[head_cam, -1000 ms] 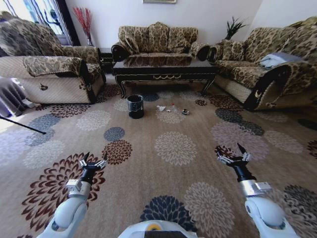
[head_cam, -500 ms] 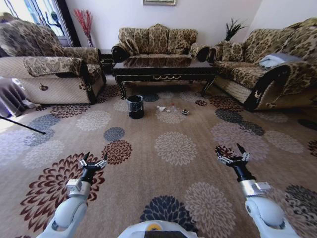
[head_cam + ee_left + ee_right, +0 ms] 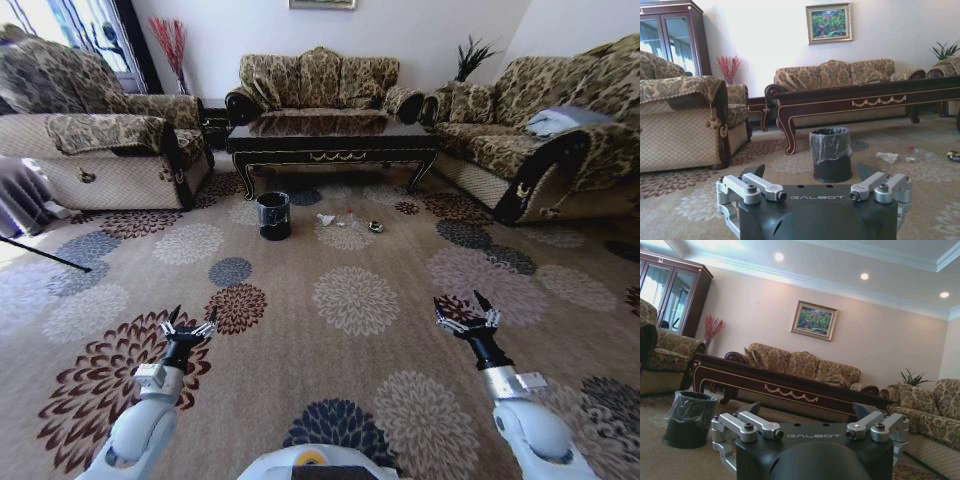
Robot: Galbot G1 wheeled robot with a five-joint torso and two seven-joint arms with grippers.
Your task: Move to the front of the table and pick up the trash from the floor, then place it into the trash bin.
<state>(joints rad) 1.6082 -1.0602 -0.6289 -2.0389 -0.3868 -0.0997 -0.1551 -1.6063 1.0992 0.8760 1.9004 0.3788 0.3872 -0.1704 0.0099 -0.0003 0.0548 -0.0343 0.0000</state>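
I saw the trash [image 3: 347, 220] lying well ahead, seemingly nearer my right gripper [image 3: 462, 315]; both grippers' fingers were spread wide, left gripper [image 3: 188, 326] included

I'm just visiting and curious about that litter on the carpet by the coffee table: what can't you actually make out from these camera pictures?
- Trash, head view: too small and far to tell what each scrap is.
- Trash bin, left wrist view: its inside is hidden by its own rim and liner.
- Dark scrap, left wrist view: cut off by the picture's edge.
- Table, right wrist view: the floor in front of it is hidden by the right gripper body.
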